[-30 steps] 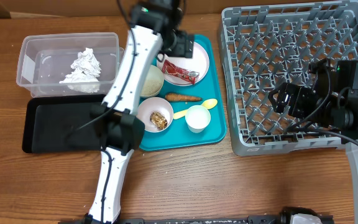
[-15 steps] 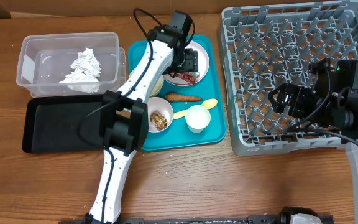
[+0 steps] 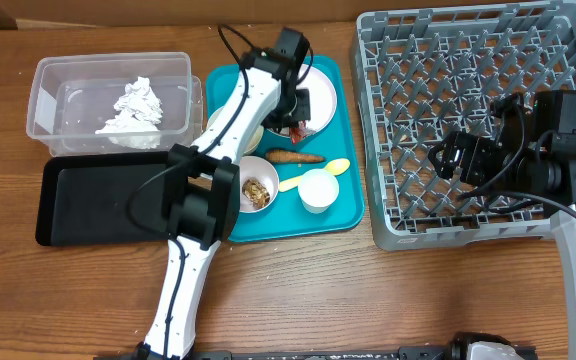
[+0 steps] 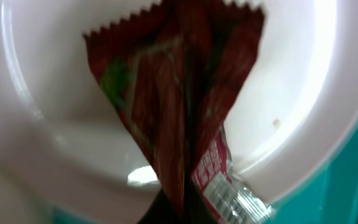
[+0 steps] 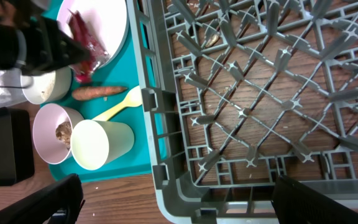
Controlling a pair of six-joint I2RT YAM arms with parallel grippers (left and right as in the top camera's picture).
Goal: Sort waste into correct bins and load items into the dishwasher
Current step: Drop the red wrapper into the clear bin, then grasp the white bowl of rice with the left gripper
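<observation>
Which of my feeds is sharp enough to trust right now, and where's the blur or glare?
Left wrist: too close, soft focus, the red snack wrapper fills the frame and the white plate is washed out by glare. Overhead: sharp, evenly lit. Right wrist: crisp on the grey dish rack, dark in the top-left corner.

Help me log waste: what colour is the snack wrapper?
The snack wrapper is red; left wrist view shows it best.
</observation>
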